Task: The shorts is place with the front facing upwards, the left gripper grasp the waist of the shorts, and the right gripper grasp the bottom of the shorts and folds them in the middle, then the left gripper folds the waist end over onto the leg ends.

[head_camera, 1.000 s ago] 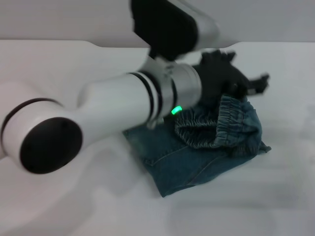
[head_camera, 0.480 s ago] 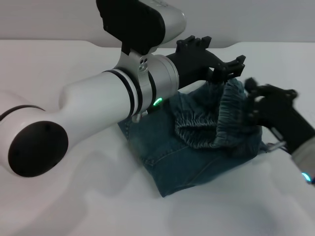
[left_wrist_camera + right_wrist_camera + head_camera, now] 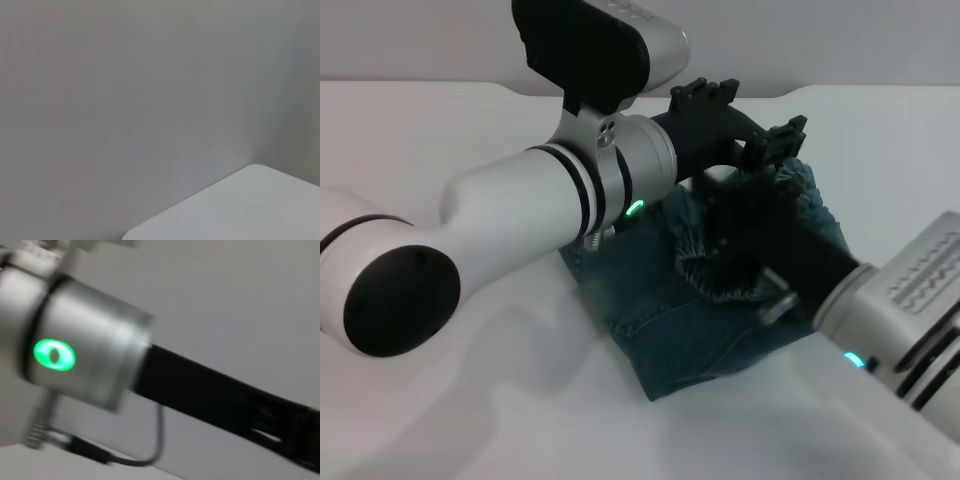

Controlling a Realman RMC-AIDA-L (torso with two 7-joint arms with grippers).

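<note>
The blue denim shorts [image 3: 670, 320] lie folded on the white table, the gathered elastic waist [image 3: 720, 282] turned over on top. My left gripper [image 3: 748, 112] hovers above the far edge of the shorts, its two black fingers spread, open and holding nothing. My right gripper [image 3: 745, 225] reaches in from the lower right and sits low over the folded waist, hiding part of it; its fingers are a dark blur. In the right wrist view I see only the left arm's silver wrist [image 3: 80, 355] and its black gripper body [image 3: 210, 395].
The thick white left arm [image 3: 520, 230] crosses the scene from the left above the table [image 3: 470, 430]. The right forearm [image 3: 900, 310] fills the lower right corner. The left wrist view shows a grey wall and a table corner [image 3: 250, 200].
The left gripper stayed open and moved a little to the left. The right arm swept in from the right until its gripper was over the folded waist.
</note>
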